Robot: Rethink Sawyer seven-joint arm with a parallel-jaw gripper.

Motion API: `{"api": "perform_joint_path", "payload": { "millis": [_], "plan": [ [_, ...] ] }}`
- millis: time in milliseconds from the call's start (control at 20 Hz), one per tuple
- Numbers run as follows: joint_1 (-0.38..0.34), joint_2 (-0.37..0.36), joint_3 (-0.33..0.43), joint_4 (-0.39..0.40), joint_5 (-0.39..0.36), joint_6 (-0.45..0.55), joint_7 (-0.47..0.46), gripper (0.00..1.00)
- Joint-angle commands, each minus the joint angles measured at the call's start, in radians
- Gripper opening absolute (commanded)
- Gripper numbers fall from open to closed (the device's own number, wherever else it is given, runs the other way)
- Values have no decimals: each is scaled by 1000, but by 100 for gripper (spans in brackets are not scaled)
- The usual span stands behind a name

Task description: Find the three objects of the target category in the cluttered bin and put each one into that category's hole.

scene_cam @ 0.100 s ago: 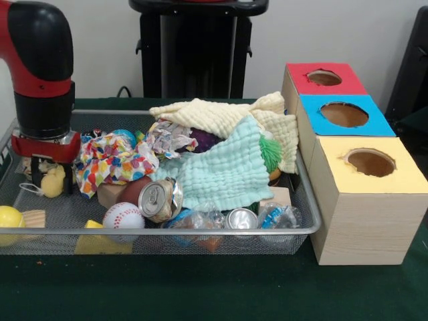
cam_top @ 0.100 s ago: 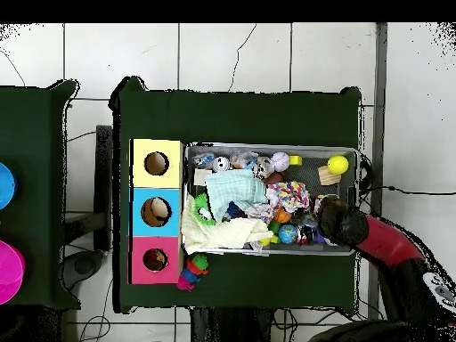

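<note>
Cloths (scene_cam @ 0.100 s ago: 227,144) smother the bin's (scene_cam @ 0.100 s ago: 304,231) toys — tool (scene_cam @ 0.100 s ago: 48,175) low beside yellow duck (scene_cam @ 0.100 s ago: 53,182), grip unclear.

A pale plain wall (scene_cam @ 0.100 s ago: 100,53) is seen behind the dark green table (scene_cam @ 0.100 s ago: 200,287). A floor of white tiles (cam_top @ 0.100 s ago: 232,53) with grey joints and some cracks is shown from above, and a second green table (cam_top @ 0.100 s ago: 36,134) is placed beside the first.

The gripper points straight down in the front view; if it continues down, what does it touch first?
Most likely the small yellow toy directly beneath the gripper, lying on the mesh bin's floor. It may already touch it; the depth is unclear.
</note>
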Motion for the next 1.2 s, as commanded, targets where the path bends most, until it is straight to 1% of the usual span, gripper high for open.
{"api": "perform_joint_path", "payload": {
  "millis": [50,350,500,600,700,750,800,900,1200],
  "plan": [
    [-29,97,-45,5,-38,-14,112,0],
    [-30,95,-35,-6,-38,8,90,0],
    [-33,65,-13,3,-39,14,75,0],
    [-38,7,29,22,-41,23,48,0],
    [-23,-74,69,24,-40,64,6,0],
    [-13,-98,74,20,-37,85,-5,0],
    [-4,-132,94,14,-37,113,-34,0],
    [6,-166,117,12,-36,141,-59,0],
    [22,-239,165,60,-27,151,-52,0]
  ]
}}
